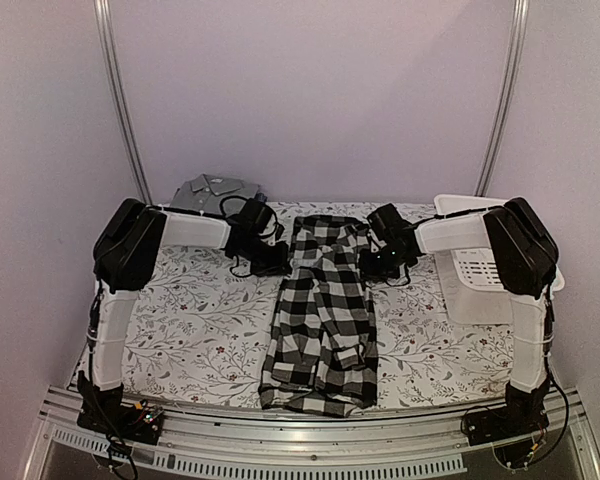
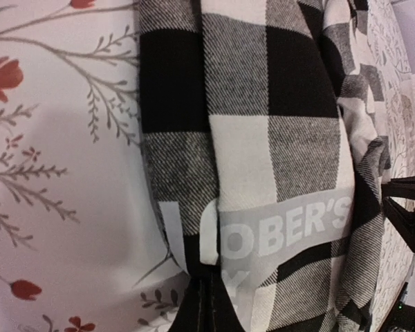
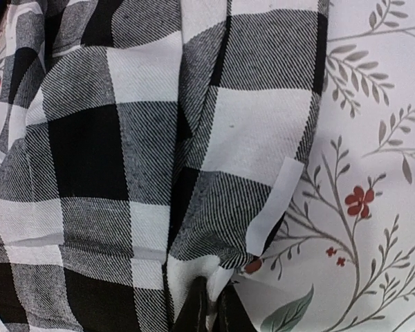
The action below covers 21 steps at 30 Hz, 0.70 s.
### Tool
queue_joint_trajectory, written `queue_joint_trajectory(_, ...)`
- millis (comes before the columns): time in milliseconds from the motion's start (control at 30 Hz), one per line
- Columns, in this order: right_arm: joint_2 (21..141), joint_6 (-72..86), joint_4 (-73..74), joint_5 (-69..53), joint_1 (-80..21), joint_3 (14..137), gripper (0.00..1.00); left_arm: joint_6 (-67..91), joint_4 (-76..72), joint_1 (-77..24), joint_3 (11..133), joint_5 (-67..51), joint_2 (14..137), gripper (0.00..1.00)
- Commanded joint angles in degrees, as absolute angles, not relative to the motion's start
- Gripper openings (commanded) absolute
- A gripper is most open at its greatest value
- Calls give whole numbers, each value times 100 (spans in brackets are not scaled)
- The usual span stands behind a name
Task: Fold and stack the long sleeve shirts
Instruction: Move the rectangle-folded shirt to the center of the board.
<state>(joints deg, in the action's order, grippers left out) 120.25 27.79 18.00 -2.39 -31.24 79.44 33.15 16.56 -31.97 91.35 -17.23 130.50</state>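
Top external view: a soft, twill-woven black-and-white checked shirt (image 1: 320, 320) lies lengthwise down the middle of the table as a long, narrow, rumpled strip. Beneath it is a white floral-printed tablecloth (image 1: 195, 320) with thin grey stems and small red blossoms. A plain grey collared shirt (image 1: 215, 190) sits folded flat at the far left edge. A white plastic basket (image 1: 475, 275) with a slotted wall stands at the far right.

The left gripper (image 1: 267, 256) meets the strip's upper left edge and the right gripper (image 1: 382, 262) its upper right edge. In the left wrist view, the black fingers (image 2: 204, 315) are clenched on the cloth's folded edge, just below a grey printed label (image 2: 283, 232) with pale letters. In the right wrist view, the fingers (image 3: 194, 311) pinch a creased fold of the checks, near a small white tag (image 3: 273, 207).
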Motion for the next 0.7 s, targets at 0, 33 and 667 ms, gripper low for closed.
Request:
queue_joint_trajectory(0, 12525, 2542, 2063, -60, -2865, 8557, 7, 3472, 1688, -3083, 9799, -1534, 13708, 0)
queue_joint_trajectory(33, 12597, 2479, 2107, -62, -2833, 8723, 7, 3477, 1716, -3055, 9974, -1532, 13828, 0)
queue_joint_trajectory(667, 10575, 2479, 2505, 285, -3310, 7280, 48, 3312, 1686, -3004, 8520, -1721, 11909, 40)
